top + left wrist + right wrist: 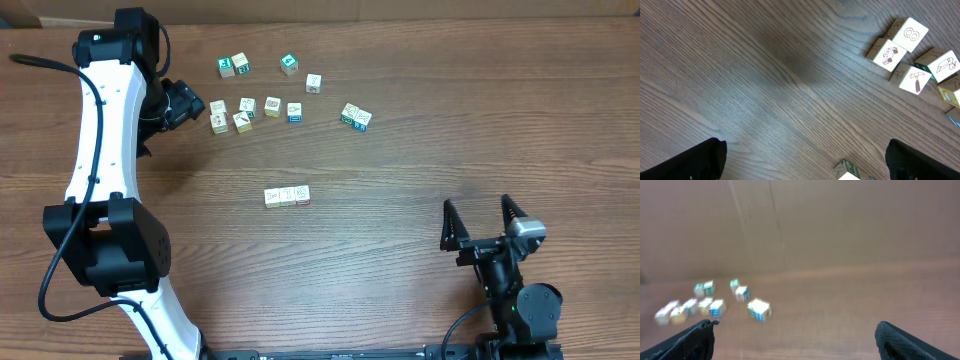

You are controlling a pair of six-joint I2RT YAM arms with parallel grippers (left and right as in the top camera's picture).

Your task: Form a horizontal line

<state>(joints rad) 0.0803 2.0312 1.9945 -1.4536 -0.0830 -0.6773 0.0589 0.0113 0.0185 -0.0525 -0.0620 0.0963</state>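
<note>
the row of pale picture cubes is lying near the middle of the wooden table, its cubes touching side to side and well apart from both arms. the left gripper is hovering just left of the scattered cubes, its fingers standing wide apart and grasping nothing. the right gripper is sitting at the near right, also splayed and empty.
</note>
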